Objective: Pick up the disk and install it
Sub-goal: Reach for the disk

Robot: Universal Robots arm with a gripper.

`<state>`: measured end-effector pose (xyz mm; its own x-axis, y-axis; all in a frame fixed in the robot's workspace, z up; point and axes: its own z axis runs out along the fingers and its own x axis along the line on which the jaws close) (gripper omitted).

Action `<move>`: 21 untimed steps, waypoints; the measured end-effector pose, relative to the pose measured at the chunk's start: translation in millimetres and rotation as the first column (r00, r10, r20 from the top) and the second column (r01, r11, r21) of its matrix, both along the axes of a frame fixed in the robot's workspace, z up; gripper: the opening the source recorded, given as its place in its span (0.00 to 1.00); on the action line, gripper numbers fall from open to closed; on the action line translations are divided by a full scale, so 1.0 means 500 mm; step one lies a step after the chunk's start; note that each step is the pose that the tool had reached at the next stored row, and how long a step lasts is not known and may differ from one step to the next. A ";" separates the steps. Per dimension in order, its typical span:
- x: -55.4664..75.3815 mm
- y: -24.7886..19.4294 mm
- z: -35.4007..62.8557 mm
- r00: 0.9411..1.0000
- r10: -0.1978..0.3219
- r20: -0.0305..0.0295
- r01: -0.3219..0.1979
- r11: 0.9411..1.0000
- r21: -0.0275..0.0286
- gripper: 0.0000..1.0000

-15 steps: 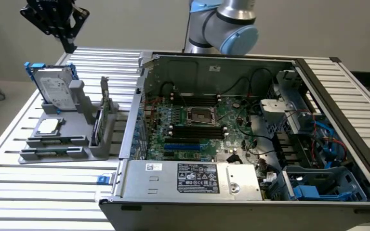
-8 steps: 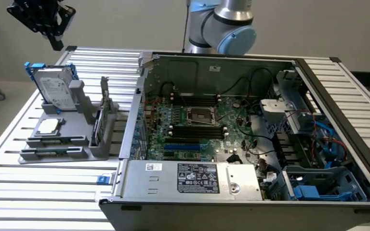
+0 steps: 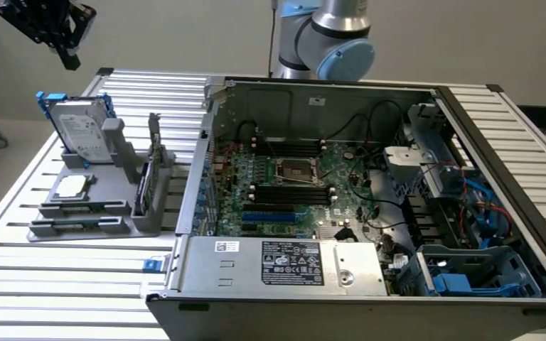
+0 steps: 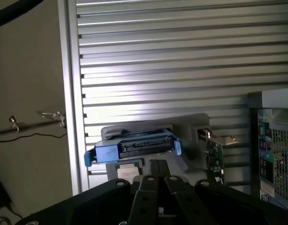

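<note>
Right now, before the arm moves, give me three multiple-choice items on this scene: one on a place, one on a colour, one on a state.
1. Where is the disk?
A. Inside the computer
B. Upright in the grey stand on the table
C. Held up in the air

2. What colour are the disk's rails?
A. Red
B. Yellow
C. Blue

3. How is the tool?
A. Shut and empty
B. Open around the disk
C. Shut on the disk

Key:
1 B: it stands on edge in the stand beside the computer.
2 C: blue strips frame its edges.
3 A: it is closed with nothing in it, up above the disk.
</note>
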<state>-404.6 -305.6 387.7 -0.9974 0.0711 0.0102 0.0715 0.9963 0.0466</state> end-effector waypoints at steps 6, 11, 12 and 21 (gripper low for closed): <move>-0.023 0.0168 -0.001 1.000 0.003 0.000 -0.003 1.000 0.000 0.11; -0.049 0.0246 -0.004 1.000 0.007 0.000 -0.007 1.000 0.000 0.11; -0.055 0.0256 -0.005 1.000 0.007 0.000 -0.007 1.000 0.000 0.11; -0.085 0.0302 -0.008 1.000 0.013 -0.009 -0.013 1.000 0.000 0.11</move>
